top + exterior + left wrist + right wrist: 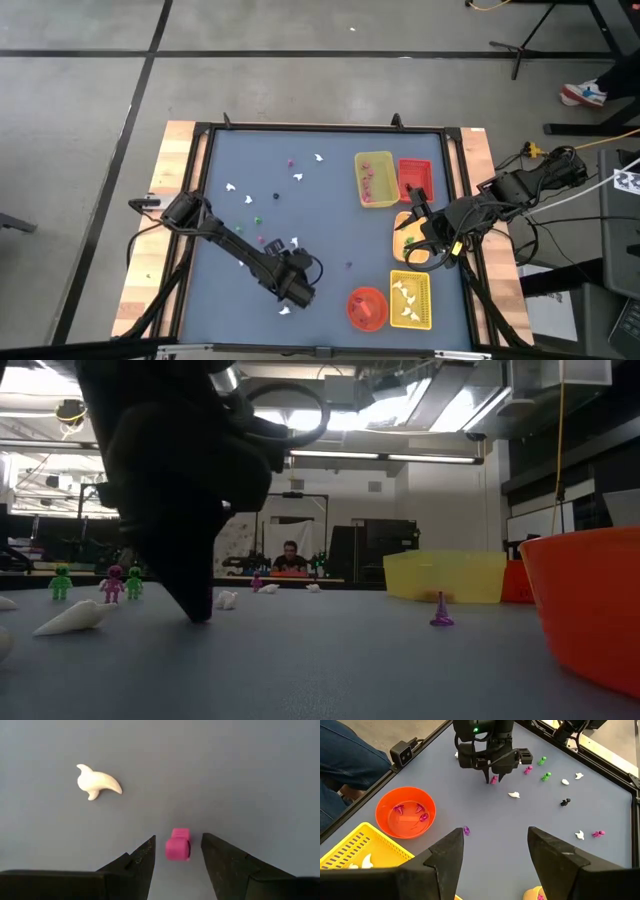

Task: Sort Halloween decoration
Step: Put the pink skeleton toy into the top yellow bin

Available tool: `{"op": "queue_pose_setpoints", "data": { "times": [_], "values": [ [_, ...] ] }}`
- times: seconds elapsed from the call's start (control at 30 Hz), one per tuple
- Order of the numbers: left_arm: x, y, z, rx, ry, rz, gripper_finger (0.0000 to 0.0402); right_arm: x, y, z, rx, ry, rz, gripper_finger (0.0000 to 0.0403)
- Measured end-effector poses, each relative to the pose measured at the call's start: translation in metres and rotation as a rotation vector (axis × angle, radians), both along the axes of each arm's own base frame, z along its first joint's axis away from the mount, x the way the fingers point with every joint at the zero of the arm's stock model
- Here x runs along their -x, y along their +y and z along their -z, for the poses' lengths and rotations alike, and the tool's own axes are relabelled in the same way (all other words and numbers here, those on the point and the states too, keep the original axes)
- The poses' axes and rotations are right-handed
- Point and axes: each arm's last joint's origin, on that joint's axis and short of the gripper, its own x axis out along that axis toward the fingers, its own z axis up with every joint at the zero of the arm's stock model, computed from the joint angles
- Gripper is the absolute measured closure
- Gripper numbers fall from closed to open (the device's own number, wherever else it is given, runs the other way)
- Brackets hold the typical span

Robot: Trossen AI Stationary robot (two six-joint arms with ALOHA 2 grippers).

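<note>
I have the left gripper (177, 851) down at the counter (320, 230), a short way from the round orange bowl (367, 307), on the side away from the yellow tray (411, 299). Its jaws stand released with a small pink piece (178, 844) between them; neither fingertip touches it. Just beyond lies a white ghost shape (96, 782), apart from the pink one.

The right gripper (492, 851) waits farther from the bowl, beyond the yellow tray and over an orange tray (410, 237), jaws released and holding nothing.

The Halloween decoration is scattered: white ghosts, pink and green figures (547, 776) and a dark bit (564, 802) lie across the counter on the far side of the left gripper from the bowl. A purple piece (466, 830) sits alone on the counter near the bowl. Pink pieces (421, 817) lie inside the bowl, and white ghosts (407, 291) sit in the yellow tray beside it.

Beyond the counter, in the low view, a person (290, 559) sits at a desk.
</note>
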Motion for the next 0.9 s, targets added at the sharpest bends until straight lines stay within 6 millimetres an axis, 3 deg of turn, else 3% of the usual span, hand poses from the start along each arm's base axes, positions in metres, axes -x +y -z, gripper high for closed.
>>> {"op": "queue_pose_setpoints", "data": {
  "times": [0.3,0.9],
  "values": [
    [-0.0013,0.0031,-0.0001,-0.001,0.002,-0.008,0.0254,0.0,0.0,0.0,0.0,0.0,0.0,0.0182],
    [-0.0013,0.0035,0.0,-0.001,0.003,-0.009,0.036,0.0,0.0,0.0,0.0,0.0,0.0,0.0182]
  ]
}}
